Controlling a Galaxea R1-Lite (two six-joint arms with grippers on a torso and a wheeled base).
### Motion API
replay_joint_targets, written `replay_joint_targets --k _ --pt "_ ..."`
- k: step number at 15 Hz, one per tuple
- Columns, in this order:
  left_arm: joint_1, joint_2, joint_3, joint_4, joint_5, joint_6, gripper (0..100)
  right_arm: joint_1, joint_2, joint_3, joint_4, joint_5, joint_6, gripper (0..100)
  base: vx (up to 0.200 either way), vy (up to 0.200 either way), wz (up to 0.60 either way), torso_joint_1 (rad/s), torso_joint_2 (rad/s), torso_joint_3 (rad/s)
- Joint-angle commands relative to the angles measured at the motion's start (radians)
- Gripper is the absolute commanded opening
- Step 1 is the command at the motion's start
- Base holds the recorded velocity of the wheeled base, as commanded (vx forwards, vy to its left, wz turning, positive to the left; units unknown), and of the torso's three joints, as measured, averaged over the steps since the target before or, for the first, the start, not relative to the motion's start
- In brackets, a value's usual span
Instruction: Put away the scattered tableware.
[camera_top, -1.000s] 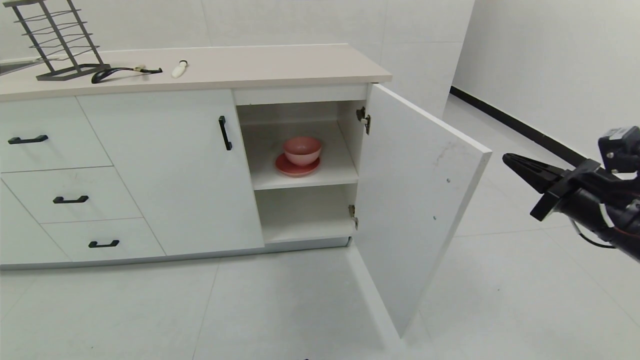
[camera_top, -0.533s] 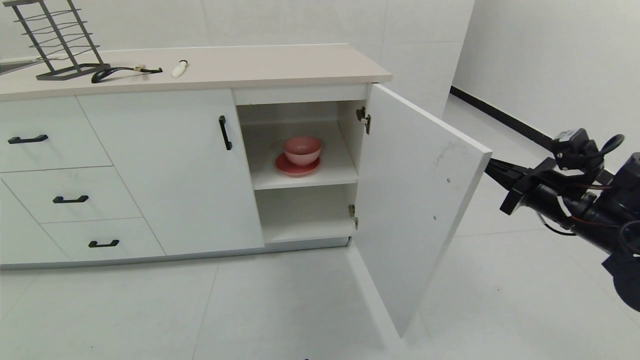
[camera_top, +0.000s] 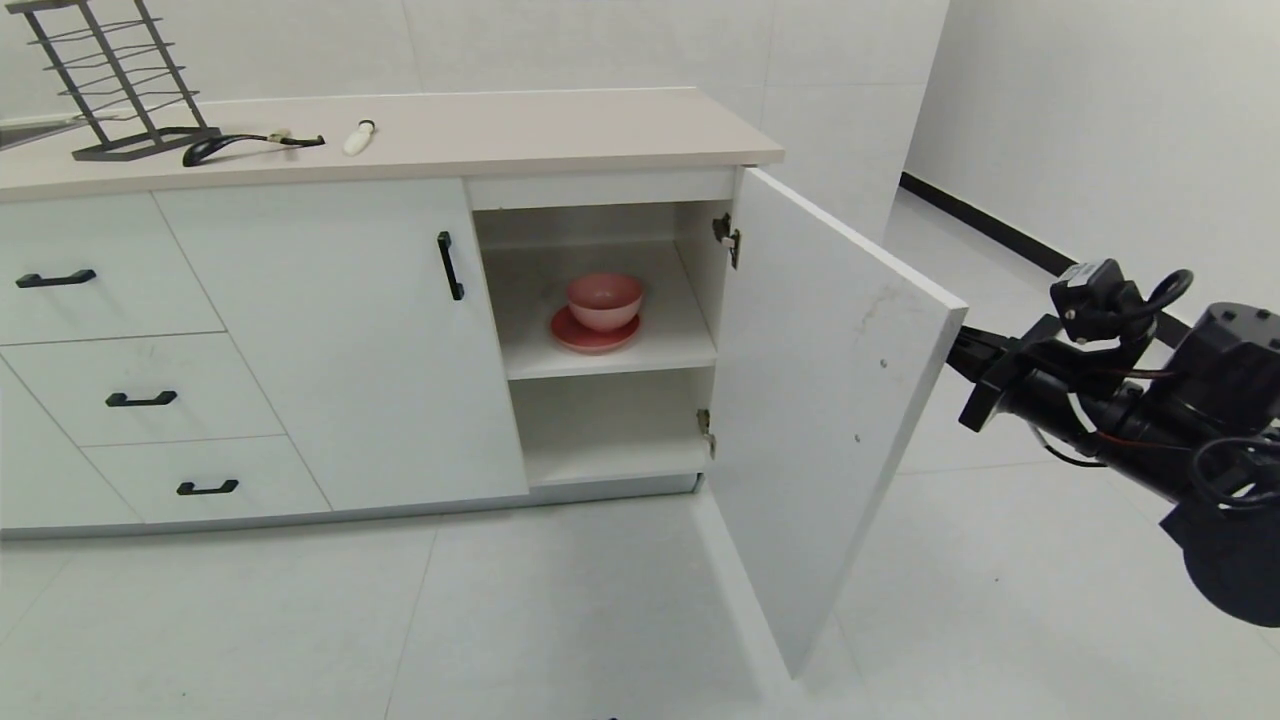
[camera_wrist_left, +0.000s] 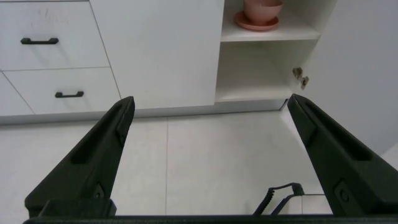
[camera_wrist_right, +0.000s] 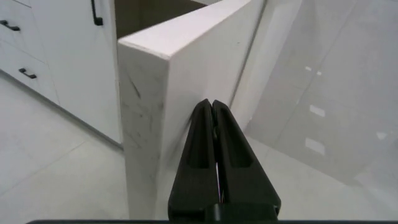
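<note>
Head view: the pink bowl (camera_top: 604, 300) is sitting on the cabinet shelf (camera_top: 680, 346). Left wrist: the left gripper (camera_wrist_left: 209, 99) is hanging spread. Right wrist: the right gripper (camera_wrist_right: 212, 107), pressed together, is touching the open door (camera_wrist_right: 199, 50) and could skid off its edge.

Cabinet door (camera_top: 830, 420): swung out over floor at an angle; blocks approach from right, leaves front approach open.
Upper shelf (camera_top: 670, 352): bowl (camera_top: 604, 299) on plate (camera_top: 594, 340) near middle; bare board either side.
Lower compartment (camera_top: 610, 435): bare board, full width reachable.
Hinges (camera_top: 728, 238): jut at opening's right edge.
Closed door (camera_top: 340, 340), handle (camera_top: 450, 266): wall off left.
Right gripper (camera_wrist_right: 212, 107): fingers together, tips at open door's outer face.
</note>
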Motion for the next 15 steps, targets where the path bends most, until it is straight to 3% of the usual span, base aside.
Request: replay_joint_targets --k 1,8,15 --pt "0.0 0.0 0.0 0.001 0.0 0.0 100 0.026 0.001 0.003 0.0 0.001 0.0 0 0.0 0.0 0.0 0.0 0.0 0.0" --pt "0.0 0.0 0.0 -0.001 0.0 0.0 100 0.125 0.016 -0.005 0.0 0.001 0.0 0 0.0 0.0 0.0 0.0 0.0 0.0" --pt "0.0 0.0 0.0 -0.001 0.0 -0.003 100 0.241 0.138 -0.144 0.0 0.001 0.0 0 0.0 0.0 0.0 0.0 0.0 0.0"
